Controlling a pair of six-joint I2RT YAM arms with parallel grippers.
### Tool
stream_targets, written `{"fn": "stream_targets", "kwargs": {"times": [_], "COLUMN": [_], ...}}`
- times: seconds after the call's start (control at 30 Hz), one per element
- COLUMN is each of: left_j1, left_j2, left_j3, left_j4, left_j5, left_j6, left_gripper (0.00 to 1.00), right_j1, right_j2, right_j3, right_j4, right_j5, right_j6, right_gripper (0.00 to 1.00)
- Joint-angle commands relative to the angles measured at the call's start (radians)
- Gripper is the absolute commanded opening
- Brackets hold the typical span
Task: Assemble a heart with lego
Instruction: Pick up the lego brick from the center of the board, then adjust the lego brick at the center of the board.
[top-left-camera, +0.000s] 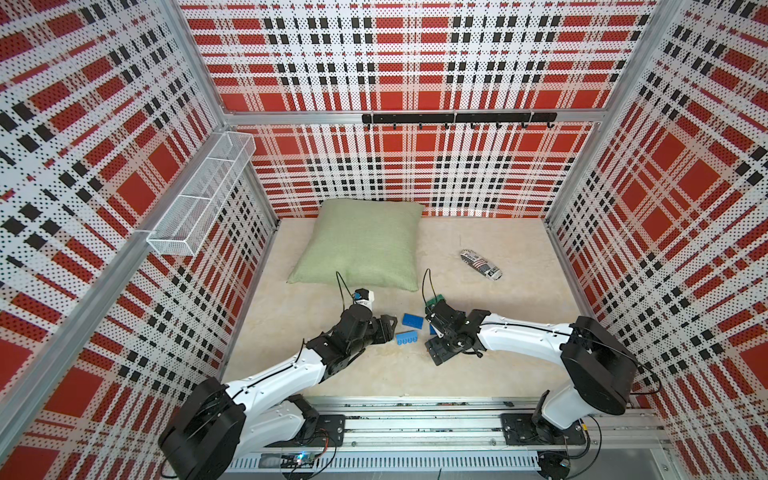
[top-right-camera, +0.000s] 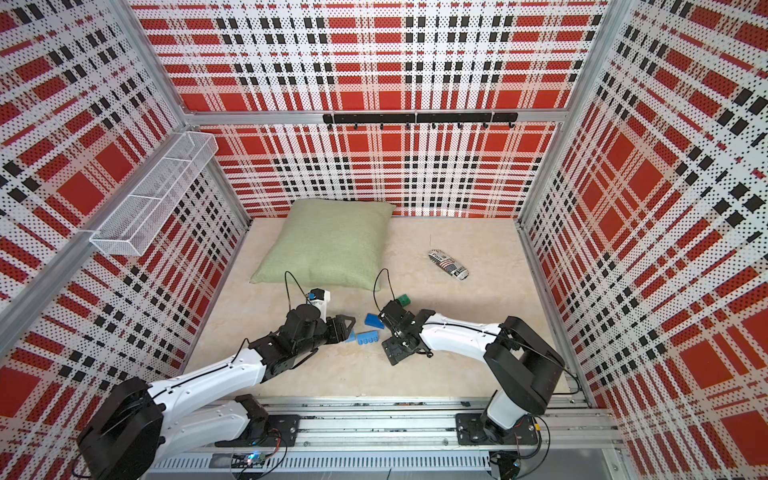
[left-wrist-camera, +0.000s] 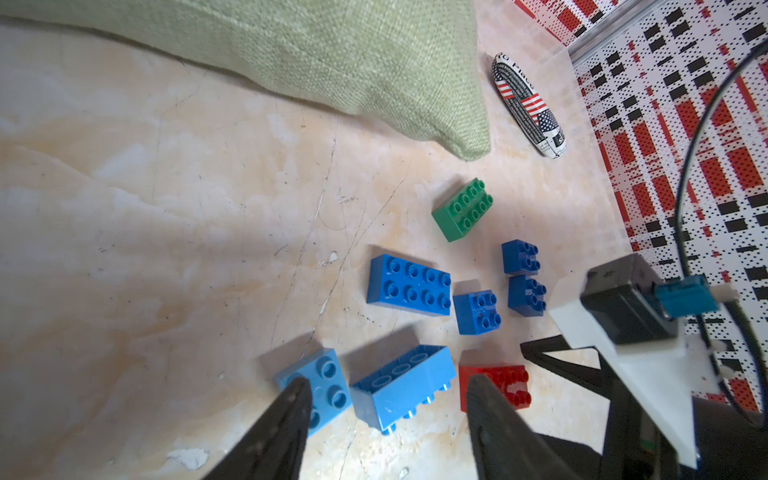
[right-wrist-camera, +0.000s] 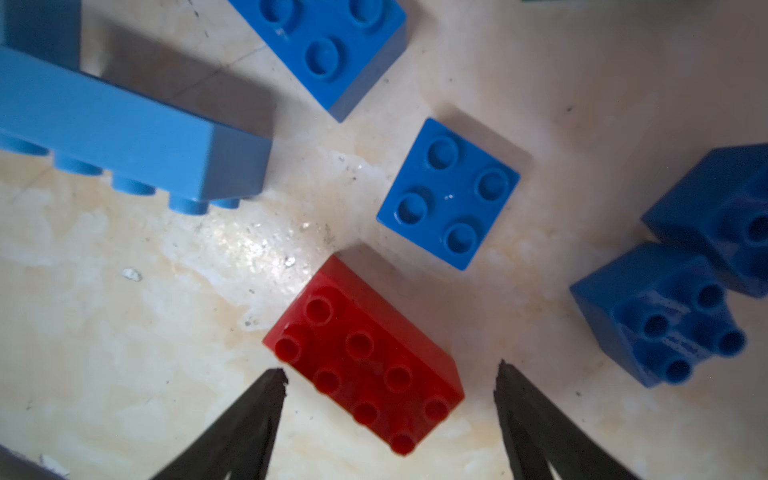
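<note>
The lego lies loose on the marbled tabletop (top-left-camera: 374, 374), with nothing joined. The red brick (right-wrist-camera: 363, 370) sits studs-up between the spread fingers of the right gripper (right-wrist-camera: 390, 370), which is not closed on it. The left gripper (left-wrist-camera: 388, 382), jaws also apart and empty, hangs over a light blue long brick (left-wrist-camera: 405, 384) tipped on its side. Dark blue bricks (left-wrist-camera: 409, 284) and a green brick (left-wrist-camera: 463, 210) lie just beyond. The left arm (top-left-camera: 270, 374) and right arm (top-left-camera: 519, 332) reach low from the front rail (top-left-camera: 415, 415), wrists angled toward each other. A green pillow (top-left-camera: 361, 243) lies behind.
</note>
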Motion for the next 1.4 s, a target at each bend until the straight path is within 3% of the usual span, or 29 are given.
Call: {"fn": "stream_targets", "kwargs": {"times": [0.0, 0.27, 0.47, 0.57, 0.7, 0.93, 1.37], "left_j1": [-0.003, -0.003, -0.006, -0.015, -0.054, -0.145, -0.196], "left_j2": [0.021, 0.057, 0.063, 0.057, 0.040, 0.049, 0.179], "left_j3": [0.006, 0.022, 0.015, 0.008, -0.005, -0.009, 0.055], "left_j4": [-0.013, 0.004, 0.016, 0.024, 0.065, 0.142, 0.219], "left_j5": [-0.008, 0.007, 0.020, 0.020, 0.027, 0.012, 0.017], "left_j6": [0.021, 0.018, 0.006, -0.014, -0.064, -0.144, -0.164], "left_gripper": [0.65, 0.65, 0.65, 0.65, 0.65, 0.65, 0.63], "right_j1": [-0.002, -0.001, -0.001, -0.001, -0.002, -0.085, -0.136], "right_j2": [0.032, 0.079, 0.040, 0.011, -0.035, -0.119, -0.006], "right_j3": [0.019, 0.038, 0.006, -0.013, -0.027, -0.015, 0.039], "right_j4": [0.020, 0.039, 0.042, 0.057, 0.061, -0.009, -0.036], "right_j5": [-0.017, -0.001, -0.019, -0.034, -0.045, -0.029, 0.004], "right_j6": [-0.029, -0.030, -0.016, 0.001, 0.025, 0.058, 0.066], "right_gripper": [0.78, 0.68, 0.55, 0.43, 0.36, 0.35, 0.34]}}
